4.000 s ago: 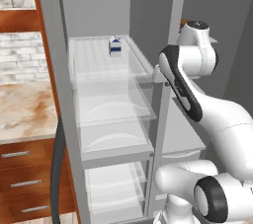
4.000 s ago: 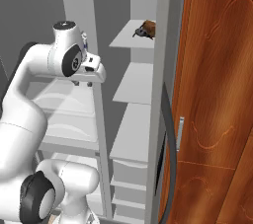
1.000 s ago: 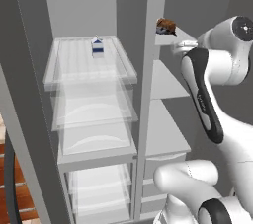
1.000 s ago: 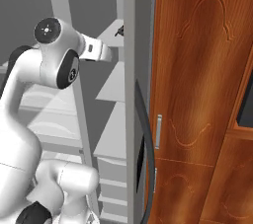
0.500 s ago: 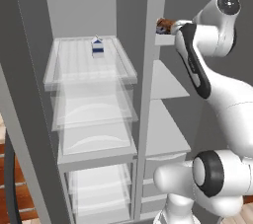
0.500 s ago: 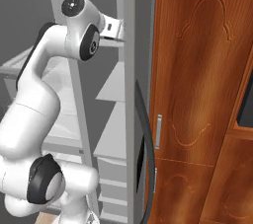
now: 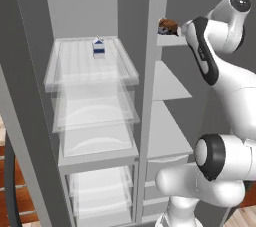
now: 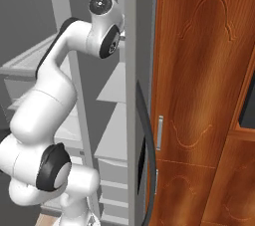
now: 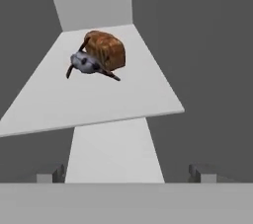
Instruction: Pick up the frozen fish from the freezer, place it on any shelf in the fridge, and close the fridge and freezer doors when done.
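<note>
A frozen fish [image 9: 97, 54], a stubby orange-brown body with a grey-white head end and thin dark fins, lies on the top freezer shelf [image 9: 99, 102] at about 11 o'clock in the hand view. In the left base view it [image 7: 168, 26] sits toward the shelf's back, at 1 o'clock, just beside the white arm's [image 7: 210, 53] wrist. A small blue-and-white carton [image 7: 99, 48] stands on the upper fridge shelf [image 7: 90, 71] at 11 o'clock; any print on it is too small to read. The pincer [image 9: 126, 174] is spread wide, its two tips far apart at 6 o'clock, holding nothing and short of the fish.
</note>
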